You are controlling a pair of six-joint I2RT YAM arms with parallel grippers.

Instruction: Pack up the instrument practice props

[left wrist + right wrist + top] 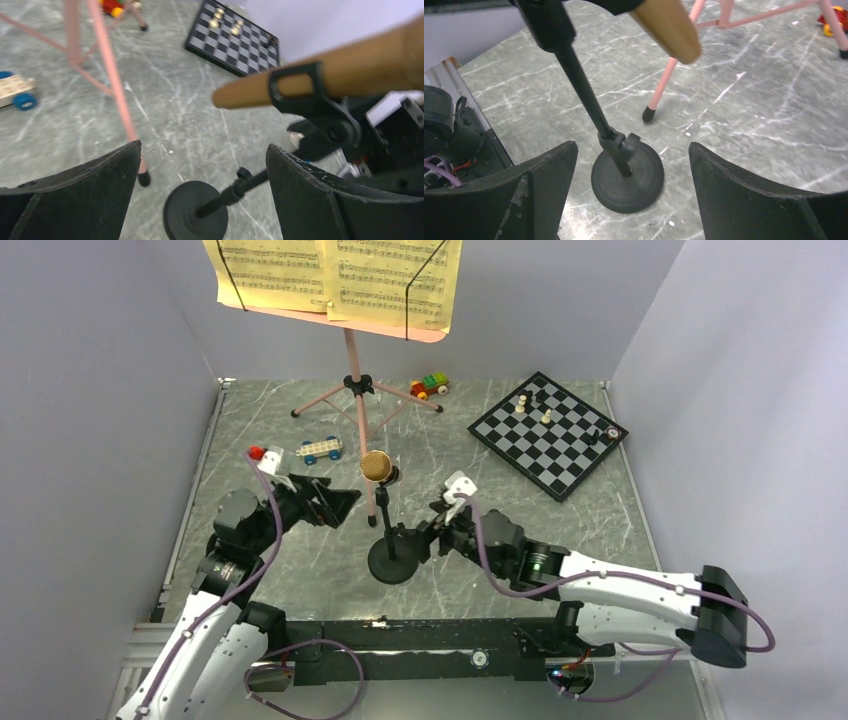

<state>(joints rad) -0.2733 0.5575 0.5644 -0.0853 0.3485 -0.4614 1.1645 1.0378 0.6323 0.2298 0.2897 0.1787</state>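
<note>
Upright toward 6 o'clock on the desk point(600, 540): black mic stand point(393, 562), gold-brown microphone point(376, 467) clipped on top. Flanked at 9 o'clock by the left fingers point(338, 503), at 3 o'clock by the right fingers point(422, 537) — both pairs spread wide, gripping nothing. Likely posed so to split the work: right side steadying the pole, left side freeing the microphone. Unpacked at 12 o'clock — pink music stand point(352, 390) carrying yellow sheet-music pages point(340, 275).

no words, numbers or brand marks can be read anywhere. the yellow sheet-music pages point(335, 275), at twelve o'clock in the top view, carry printed staves too small to read.
</note>
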